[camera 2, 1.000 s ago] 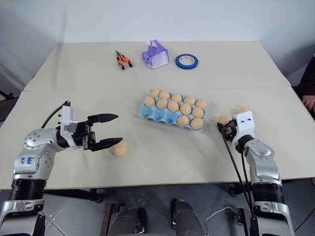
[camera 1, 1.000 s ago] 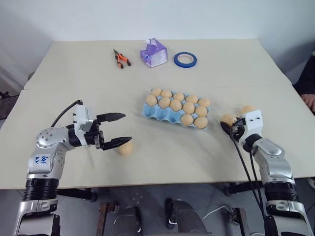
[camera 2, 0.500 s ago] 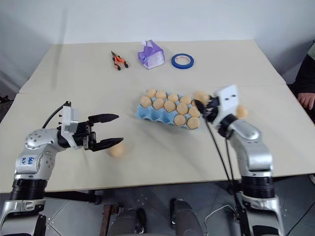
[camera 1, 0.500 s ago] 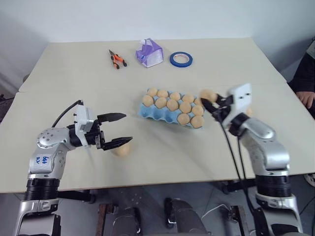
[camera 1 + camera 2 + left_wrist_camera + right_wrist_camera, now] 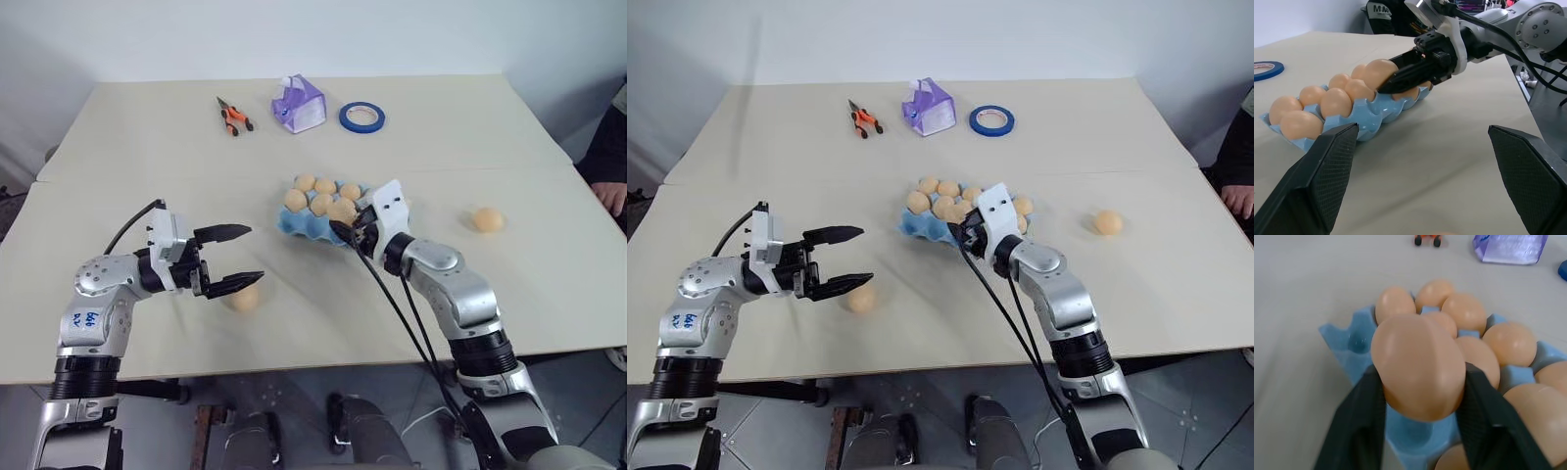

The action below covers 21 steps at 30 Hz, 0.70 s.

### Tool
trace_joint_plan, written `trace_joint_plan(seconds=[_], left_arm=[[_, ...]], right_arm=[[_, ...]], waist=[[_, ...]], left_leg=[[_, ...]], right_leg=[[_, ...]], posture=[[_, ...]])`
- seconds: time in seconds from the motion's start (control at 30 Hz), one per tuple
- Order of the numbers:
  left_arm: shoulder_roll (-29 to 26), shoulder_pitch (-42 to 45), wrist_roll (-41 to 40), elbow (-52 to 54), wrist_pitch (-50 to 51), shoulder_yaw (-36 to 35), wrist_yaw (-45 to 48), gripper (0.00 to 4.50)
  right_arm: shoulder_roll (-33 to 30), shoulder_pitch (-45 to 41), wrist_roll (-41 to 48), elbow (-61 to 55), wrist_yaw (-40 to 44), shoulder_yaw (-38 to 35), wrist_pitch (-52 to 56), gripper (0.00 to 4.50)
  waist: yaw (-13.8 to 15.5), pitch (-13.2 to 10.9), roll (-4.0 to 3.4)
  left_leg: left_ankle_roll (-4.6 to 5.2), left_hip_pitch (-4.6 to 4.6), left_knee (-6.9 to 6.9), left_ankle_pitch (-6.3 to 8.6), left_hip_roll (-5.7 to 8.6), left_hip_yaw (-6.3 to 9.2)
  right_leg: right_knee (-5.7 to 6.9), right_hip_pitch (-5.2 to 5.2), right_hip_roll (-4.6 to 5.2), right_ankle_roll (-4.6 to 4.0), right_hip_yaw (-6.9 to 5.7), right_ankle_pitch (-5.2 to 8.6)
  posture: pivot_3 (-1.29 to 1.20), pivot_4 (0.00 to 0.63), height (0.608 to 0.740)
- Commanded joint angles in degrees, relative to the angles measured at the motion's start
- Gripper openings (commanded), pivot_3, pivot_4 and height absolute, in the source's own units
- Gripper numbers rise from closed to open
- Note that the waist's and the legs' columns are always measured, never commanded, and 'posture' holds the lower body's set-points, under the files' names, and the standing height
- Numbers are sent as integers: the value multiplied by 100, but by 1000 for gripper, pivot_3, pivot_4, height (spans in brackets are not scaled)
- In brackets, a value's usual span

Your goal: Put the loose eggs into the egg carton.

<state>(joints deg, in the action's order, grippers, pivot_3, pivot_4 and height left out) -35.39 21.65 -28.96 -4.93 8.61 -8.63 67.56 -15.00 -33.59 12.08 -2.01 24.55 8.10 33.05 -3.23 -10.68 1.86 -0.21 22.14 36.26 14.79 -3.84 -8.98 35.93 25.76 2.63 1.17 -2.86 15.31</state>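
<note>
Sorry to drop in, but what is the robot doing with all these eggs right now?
It is loading eggs into the blue egg carton. The right gripper holds an egg between its fingers just above an empty cup at the carton's near end. The left gripper hangs open beside a loose egg on the table. Another loose egg lies off to the right.

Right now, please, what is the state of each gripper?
Left gripper: open, holding nothing.
Right gripper: closed on an egg above the egg carton.
</note>
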Motion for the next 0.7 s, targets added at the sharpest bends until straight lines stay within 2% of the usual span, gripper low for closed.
trace_joint_plan(seconds=[0.03, 0.13, 0.37, 0.47, 0.7], left_arm=[[-94, -77, -77, 234, -68, -165, -33, 4500], [-90, -73, -78, 233, -72, -157, -52, 4500], [-62, -21, -70, 212, -90, -119, -63, 4500], [-60, -15, -75, 201, -98, -122, -55, 4500], [-40, -12, -117, 77, -157, -176, 17, 4500]], right_arm=[[-27, -117, -43, -165, 73, -14, -29, 3500], [-70, -98, -43, -306, 160, -1, 22, 4465], [-355, -6, 169, -834, 363, -302, 269, 4465], [-611, 256, 452, -1256, 524, -674, 359, 4465], [-1437, 1344, 905, -1719, 1034, -1849, -162, 4465]], waist=[[1, 0, 0], [1, 0, 0], [6, 0, 0], [20, 0, 0], [88, 0, 1]], left_leg=[[0, 0, 0, 0, 0, 0], [-1, -1, 0, 0, -1, 1], [-1, 0, -1, 0, -1, 1], [0, 1, -2, 1, 0, 2], [10, 3, -4, 9, 3, 1]], right_leg=[[1, 0, -1, 0, -1, 0], [2, 0, -1, 0, -1, 0], [0, 1, 0, 0, -1, 0], [-2, 1, 0, 0, -2, 0], [-14, -1, 0, 2, -5, 1]], posture=[[0, 150, 740], [0, 150, 740], [0, 150, 740], [0, 150, 740], [0, 150, 740]])
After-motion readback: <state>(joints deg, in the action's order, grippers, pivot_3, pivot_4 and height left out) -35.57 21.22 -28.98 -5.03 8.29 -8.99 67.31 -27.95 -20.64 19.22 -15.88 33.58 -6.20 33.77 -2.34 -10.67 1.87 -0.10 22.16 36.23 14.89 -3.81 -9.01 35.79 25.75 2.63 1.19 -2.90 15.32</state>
